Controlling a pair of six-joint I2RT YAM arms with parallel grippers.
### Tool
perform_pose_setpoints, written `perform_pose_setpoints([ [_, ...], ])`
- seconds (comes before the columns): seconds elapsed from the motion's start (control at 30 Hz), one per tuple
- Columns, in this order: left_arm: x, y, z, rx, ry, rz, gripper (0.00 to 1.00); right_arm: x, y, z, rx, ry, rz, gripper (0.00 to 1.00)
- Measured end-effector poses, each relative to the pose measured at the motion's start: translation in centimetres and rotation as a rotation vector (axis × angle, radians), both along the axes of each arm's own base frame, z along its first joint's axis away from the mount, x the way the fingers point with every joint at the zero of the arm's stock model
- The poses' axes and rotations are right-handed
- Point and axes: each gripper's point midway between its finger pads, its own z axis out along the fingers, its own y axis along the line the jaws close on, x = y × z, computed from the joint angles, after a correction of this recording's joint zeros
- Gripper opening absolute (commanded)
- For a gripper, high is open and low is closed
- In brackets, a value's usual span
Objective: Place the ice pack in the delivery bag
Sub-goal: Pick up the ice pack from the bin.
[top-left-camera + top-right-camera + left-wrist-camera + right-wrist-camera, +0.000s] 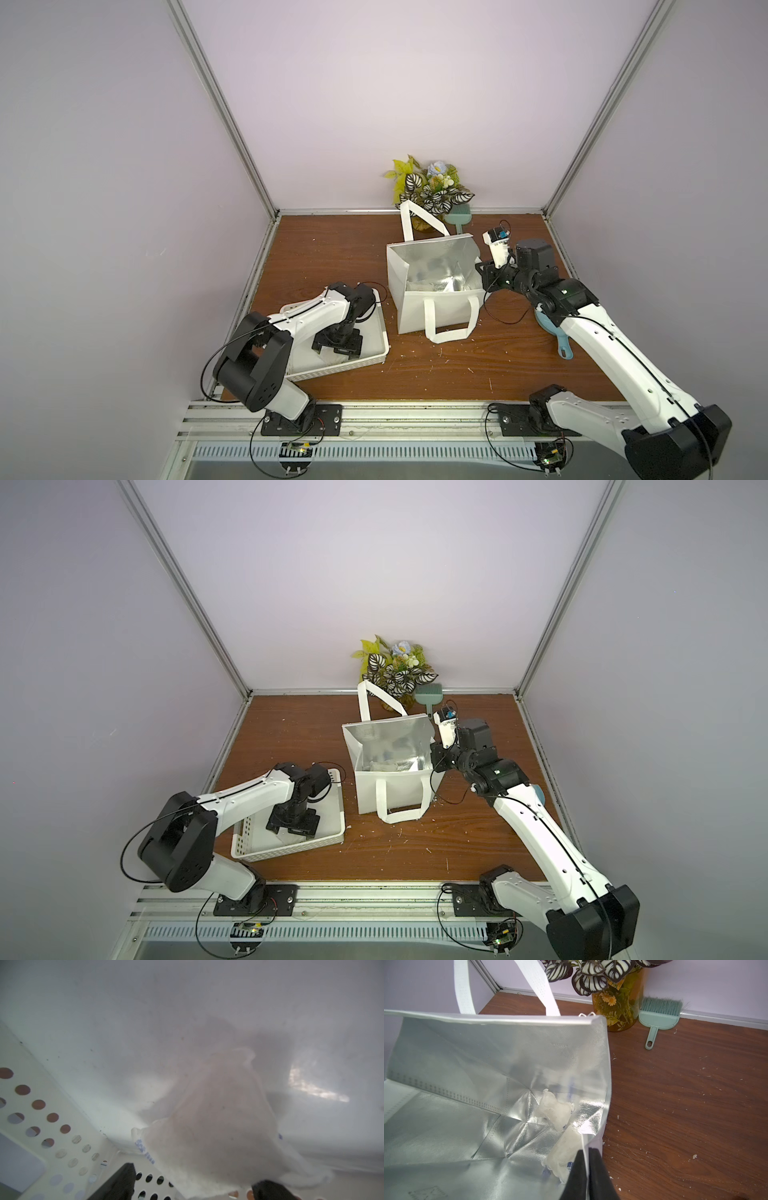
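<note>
Pickup: soft white ice pack (218, 1118) near foil-lined white delivery bag (415, 316).
Left gripper (198, 1173) wide astride it, should close; right gripper (587, 1150) pinches bag rim.

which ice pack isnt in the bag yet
The pack in the white basket, under the open left gripper. The other two packs already lie on the bag's foil floor.

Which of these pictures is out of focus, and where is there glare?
Left wrist view: hazy and out of focus, the ice pack soft, one glare patch on the basket. Right wrist view: sharp, the delivery bag shining inside. Both top views: evenly lit.
</note>
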Motion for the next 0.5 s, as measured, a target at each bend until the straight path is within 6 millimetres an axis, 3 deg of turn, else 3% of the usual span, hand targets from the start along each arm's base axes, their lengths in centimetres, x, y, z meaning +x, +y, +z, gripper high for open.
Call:
perform_pose_setpoints([
  [0.07,0.7,-0.3,-0.2,-0.010,-0.031,0.010,0.74,-0.1,0.0,0.1,0.001,-0.003,0.000,0.10],
  [0.17,2.0,-1.2,-0.7,-0.042,-0.081,0.024,0.72,-0.1,0.0,0.2,0.003,-0.007,0.000,0.10],
  [0.3,3.2,-1.9,-1.5,-0.060,-0.115,0.039,0.72,-0.2,0.1,0.2,0.007,-0.005,0.007,0.10],
  [0.5,3.3,-2.4,-1.7,-0.098,-0.132,0.052,0.75,-0.2,0.1,0.2,0.008,-0.004,0.009,0.10],
])
